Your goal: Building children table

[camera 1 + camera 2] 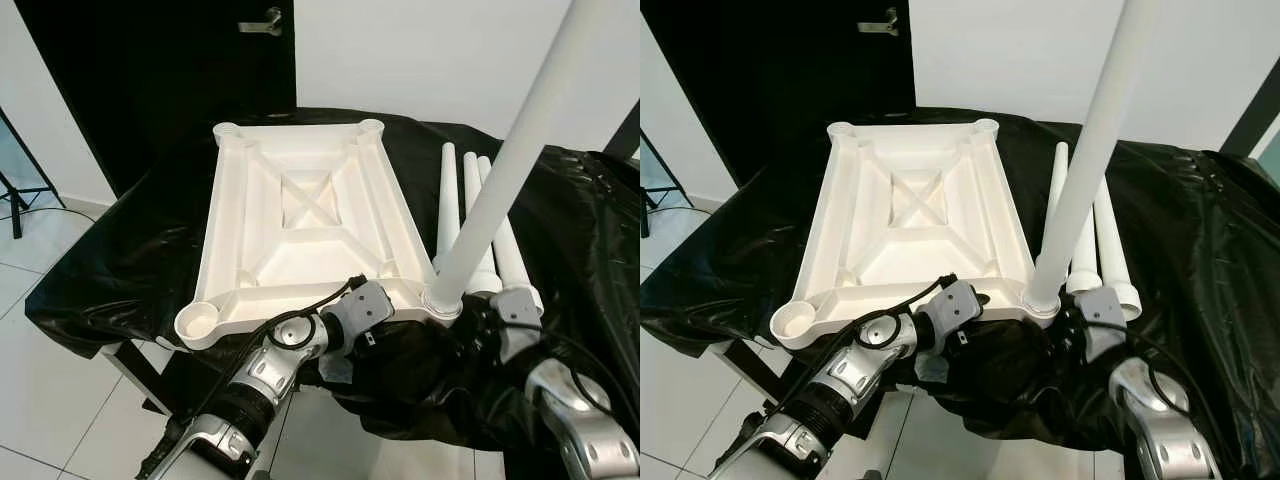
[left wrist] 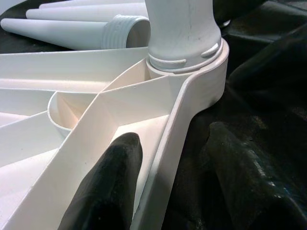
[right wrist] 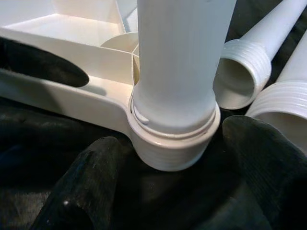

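The white table top (image 1: 300, 215) lies upside down on a black-draped table. One white leg (image 1: 520, 150) stands upright in its near right corner socket (image 3: 172, 143). My left gripper (image 2: 175, 163) straddles the near rim beside that socket. One of its fingers (image 2: 110, 187) is inside the rim and the other rests outside on the cloth, with a gap to the rim. My right gripper (image 3: 172, 163) sits low at the socket, open, with a finger (image 3: 81, 191) on each side of it.
Three loose white legs (image 1: 470, 215) lie side by side on the black cloth (image 1: 580, 230), right of the table top, threaded ends toward me. The other corner sockets (image 1: 197, 320) hold nothing. A dark door (image 1: 160, 60) and white wall stand behind; tiled floor lies at the left.
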### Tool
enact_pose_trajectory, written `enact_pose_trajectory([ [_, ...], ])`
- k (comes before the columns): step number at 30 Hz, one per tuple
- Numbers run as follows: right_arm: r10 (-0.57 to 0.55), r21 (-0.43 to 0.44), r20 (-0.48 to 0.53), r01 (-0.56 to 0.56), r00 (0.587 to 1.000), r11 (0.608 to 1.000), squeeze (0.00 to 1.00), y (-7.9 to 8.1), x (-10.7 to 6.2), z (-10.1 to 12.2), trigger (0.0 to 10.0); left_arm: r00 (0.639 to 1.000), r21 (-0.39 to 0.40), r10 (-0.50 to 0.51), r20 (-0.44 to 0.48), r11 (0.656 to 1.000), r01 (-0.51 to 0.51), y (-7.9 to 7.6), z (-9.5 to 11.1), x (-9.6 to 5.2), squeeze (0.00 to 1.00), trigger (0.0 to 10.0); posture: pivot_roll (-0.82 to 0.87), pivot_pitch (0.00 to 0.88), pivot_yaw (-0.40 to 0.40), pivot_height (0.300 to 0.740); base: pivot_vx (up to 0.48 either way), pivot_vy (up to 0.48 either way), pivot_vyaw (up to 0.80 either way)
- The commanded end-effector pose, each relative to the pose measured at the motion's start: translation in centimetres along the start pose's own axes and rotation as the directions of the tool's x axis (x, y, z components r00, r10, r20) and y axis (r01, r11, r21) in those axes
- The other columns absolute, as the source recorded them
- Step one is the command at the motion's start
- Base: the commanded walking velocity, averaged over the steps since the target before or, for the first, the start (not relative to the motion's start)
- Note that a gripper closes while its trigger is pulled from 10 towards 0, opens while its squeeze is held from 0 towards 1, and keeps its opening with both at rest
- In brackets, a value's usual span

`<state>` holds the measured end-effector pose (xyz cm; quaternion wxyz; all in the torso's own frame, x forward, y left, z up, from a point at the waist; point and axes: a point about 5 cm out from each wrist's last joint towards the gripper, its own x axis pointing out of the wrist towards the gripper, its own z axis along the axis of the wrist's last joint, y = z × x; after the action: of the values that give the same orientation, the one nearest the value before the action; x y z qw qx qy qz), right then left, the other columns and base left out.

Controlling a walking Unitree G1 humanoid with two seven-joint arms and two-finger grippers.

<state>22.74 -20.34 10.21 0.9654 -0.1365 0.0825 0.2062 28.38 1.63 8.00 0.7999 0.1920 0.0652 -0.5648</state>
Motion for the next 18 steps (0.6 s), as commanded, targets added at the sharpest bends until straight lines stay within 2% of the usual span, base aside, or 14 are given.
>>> enact_pose_trajectory([
  [1,-0.012,-0.040,0.004,0.013,1.000,0.999,0.00,-0.5,-0.3,0.4,10.0,0.990,-0.084,-0.055,-0.132,0.996,0.044,-1.5,-3.3,-0.4,0.00,10.0,0.21,0.000,-0.039,0.740,0.000,0.000,0.00],
  [2,-0.044,-0.059,-0.002,0.044,0.999,0.997,0.00,-1.3,-0.5,0.6,10.0,0.990,-0.082,-0.058,-0.128,0.996,0.048,-1.4,-3.2,-0.3,0.00,10.0,0.20,0.000,-0.038,0.740,0.000,0.000,0.00],
  [4,-0.054,-0.066,-0.003,0.053,0.999,0.996,0.00,-1.6,-0.5,0.7,10.0,0.990,-0.081,-0.058,-0.127,0.996,0.048,-1.4,-3.1,-0.2,0.00,10.0,0.20,0.000,-0.038,0.740,0.000,0.000,0.00],
  [6,-0.096,-0.109,-0.015,0.093,0.995,0.990,0.00,-2.7,-0.7,1.0,10.0,0.990,-0.080,-0.060,-0.125,0.996,0.050,-1.4,-3.1,-0.1,0.00,10.0,0.20,0.000,-0.039,0.740,0.000,0.000,0.00],
  [11,-0.134,-0.172,-0.028,0.127,0.991,0.977,0.00,-4.1,-0.4,1.6,10.0,0.991,-0.083,-0.061,-0.121,0.995,0.051,-1.5,-3.0,0.0,0.00,10.0,0.20,0.000,-0.048,0.740,0.000,0.000,0.00],
  [16,-0.118,-0.220,-0.033,0.108,0.992,0.969,0.00,-4.3,0.1,1.7,10.0,0.991,-0.088,-0.061,-0.120,0.995,0.050,-1.7,-3.1,0.0,0.00,10.0,0.20,0.000,-0.049,0.740,0.000,0.000,0.00],
  [18,-0.081,-0.262,-0.049,0.066,0.996,0.963,0.00,-4.6,1.3,1.5,10.0,0.991,-0.091,-0.064,-0.120,0.994,0.054,-1.9,-3.2,0.1,0.00,10.0,0.21,0.000,-0.051,0.740,0.000,0.000,0.00],
])
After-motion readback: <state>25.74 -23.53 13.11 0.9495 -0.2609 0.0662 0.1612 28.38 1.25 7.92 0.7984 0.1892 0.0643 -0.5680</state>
